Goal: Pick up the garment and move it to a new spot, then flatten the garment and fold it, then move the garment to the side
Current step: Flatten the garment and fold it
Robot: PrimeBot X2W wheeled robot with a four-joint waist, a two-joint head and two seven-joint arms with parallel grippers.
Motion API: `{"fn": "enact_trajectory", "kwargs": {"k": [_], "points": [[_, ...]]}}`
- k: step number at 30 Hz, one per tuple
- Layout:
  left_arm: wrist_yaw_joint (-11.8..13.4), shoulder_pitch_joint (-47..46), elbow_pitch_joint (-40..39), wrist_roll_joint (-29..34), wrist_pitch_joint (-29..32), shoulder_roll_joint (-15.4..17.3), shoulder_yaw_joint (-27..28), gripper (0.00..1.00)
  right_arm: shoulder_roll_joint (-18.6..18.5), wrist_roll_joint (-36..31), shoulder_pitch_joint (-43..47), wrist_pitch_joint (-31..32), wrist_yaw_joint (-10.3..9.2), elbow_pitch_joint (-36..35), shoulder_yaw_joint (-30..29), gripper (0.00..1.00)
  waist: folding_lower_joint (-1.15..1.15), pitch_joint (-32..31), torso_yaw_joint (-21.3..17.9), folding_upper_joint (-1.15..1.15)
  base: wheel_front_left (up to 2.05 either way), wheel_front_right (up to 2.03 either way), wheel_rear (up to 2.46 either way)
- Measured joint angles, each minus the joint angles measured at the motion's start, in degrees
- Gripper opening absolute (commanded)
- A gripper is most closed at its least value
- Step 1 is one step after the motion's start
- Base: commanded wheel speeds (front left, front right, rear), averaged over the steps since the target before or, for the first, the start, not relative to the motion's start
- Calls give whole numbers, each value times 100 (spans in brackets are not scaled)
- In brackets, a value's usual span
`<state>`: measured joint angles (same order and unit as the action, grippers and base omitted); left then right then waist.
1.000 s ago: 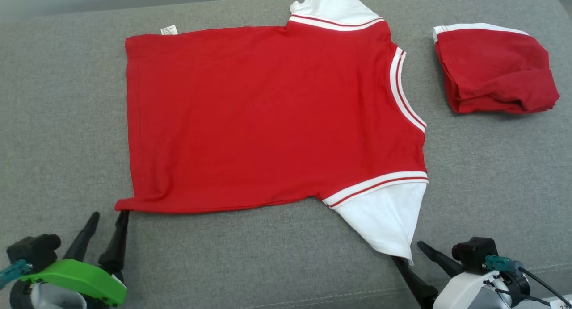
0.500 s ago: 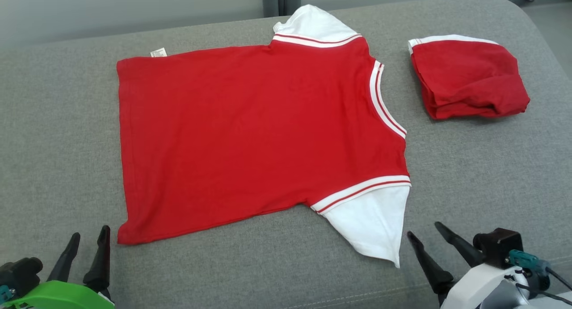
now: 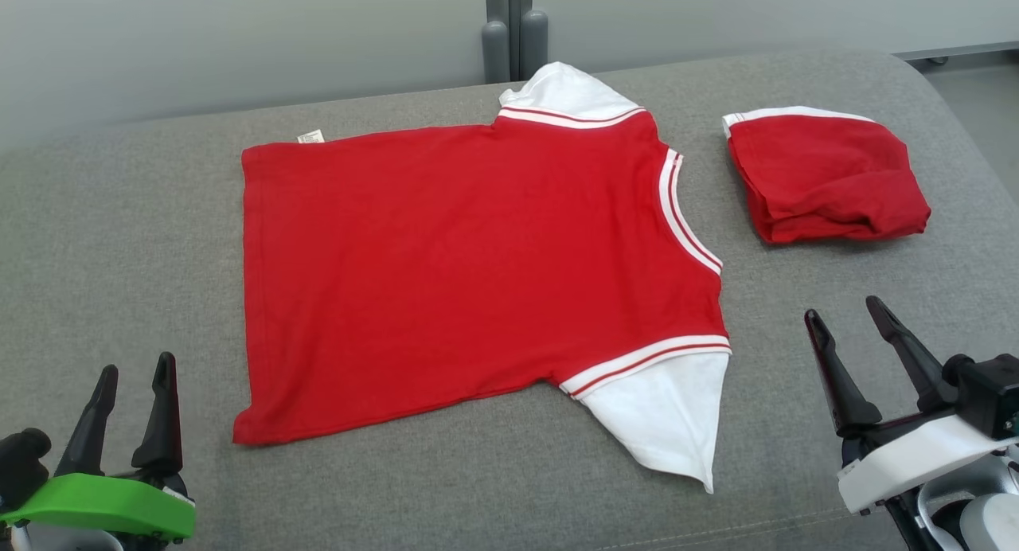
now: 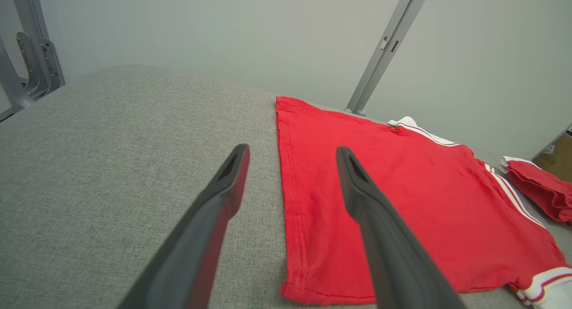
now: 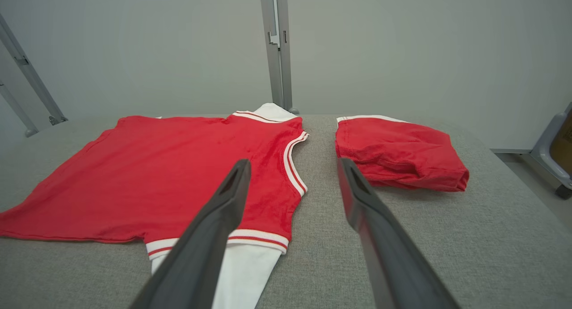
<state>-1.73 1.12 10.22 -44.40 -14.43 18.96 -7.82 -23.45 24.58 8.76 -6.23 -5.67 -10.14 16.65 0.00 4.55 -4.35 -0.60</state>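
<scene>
The red T-shirt (image 3: 478, 272) lies spread flat on the grey cushion (image 3: 119, 256), collar to the robot's right and 2 white sleeves out at the near and far sides. In the head view a small white label (image 3: 310, 136) pokes out at the far hem corner, its print too small to read. A second, folded red garment (image 3: 828, 177) sits apart beyond the collar. The left gripper (image 3: 137, 363) is low near the near hem corner, clear of it, its jaws spread wide and empty. The right gripper (image 3: 843, 310) stands right of the near sleeve, also wide apart and holding nothing. In the left wrist view the hem edge runs up between 2 splayed fingers (image 4: 214, 210). In the right wrist view the collar shows between the parted fingers (image 5: 214, 228).
</scene>
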Motion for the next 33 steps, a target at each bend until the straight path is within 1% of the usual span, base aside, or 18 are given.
{"fn": "enact_trajectory", "kwargs": {"k": [6, 9, 14, 16, 20, 24, 29, 30, 33], "points": [[20, 0, -189, 307, 1, -37, 31, 100, 47, -113, -153, -311, -44, 19, -169, 100, 0, -110, 61, 0, 0, 0, 0], [58, 5, -269, 354, 0, -136, 88, 100, 97, -164, -159, -447, -56, 143, -250, 100, 0, -135, 92, 0, 0, 0, 0], [58, 9, -319, 456, 0, -309, -70, 100, 307, -170, -151, -626, -99, 500, -458, 100, 0, -124, 185, 0, 0, 0, 0], [58, 13, -291, 603, 0, -347, -166, 100, 443, -171, -143, -690, -99, 651, -505, 100, 0, -107, 237, 0, 0, 0, 0], [58, 23, -214, 633, 0, -501, -200, 100, 692, -172, -108, -744, -108, 950, -565, 100, 0, -90, 352, 0, 0, 0, 0], [56, 70, -121, 693, 0, -592, -270, 100, 809, -202, -85, -784, -143, 1277, -554, 100, 0, -99, 467, 0, 0, 0, 0], [42, 154, 55, 756, 1, -688, -188, 100, 883, -468, -104, -789, -142, 1516, -308, 100, 0, -150, 546, 0, 0, 0, 0], [41, 154, 77, 781, 1, -708, -185, 100, 891, -514, -118, -790, -121, 1556, -218, 100, 0, -162, 551, 0, 0, 0, 0], [14, 154, 116, 865, 1, -747, -186, 100, 902, -561, -138, -793, 85, 1607, 21, 100, 0, -177, 558, 0, 0, 0, 0]]}}
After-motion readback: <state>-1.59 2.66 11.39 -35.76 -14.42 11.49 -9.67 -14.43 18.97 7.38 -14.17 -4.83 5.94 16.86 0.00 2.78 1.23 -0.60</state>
